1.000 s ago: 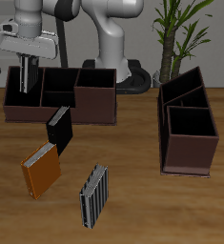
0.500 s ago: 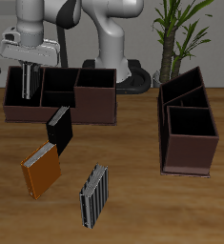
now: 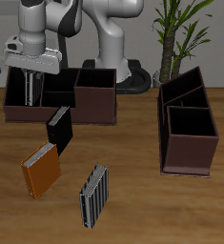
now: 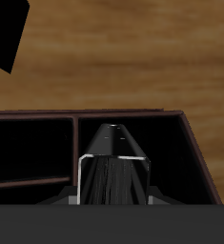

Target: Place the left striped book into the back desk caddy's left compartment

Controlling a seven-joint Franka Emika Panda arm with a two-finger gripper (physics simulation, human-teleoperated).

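Lowered, left striped book (image 3: 29, 89) stands upright in gripper (image 3: 29, 91).

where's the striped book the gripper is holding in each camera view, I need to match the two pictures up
Exterior view: the left striped book hangs upright from the gripper, dipping into the end section of the back desk caddy.
Wrist view: the book fills the foreground, edge-on, over the black left compartment.
Shared landmark: that caddy's dark-brown rim.

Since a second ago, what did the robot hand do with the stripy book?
The gripper went lower, sinking the left striped book deeper into the back desk caddy's left compartment, still gripping it. The orange book, black book and bold striped book stayed put.
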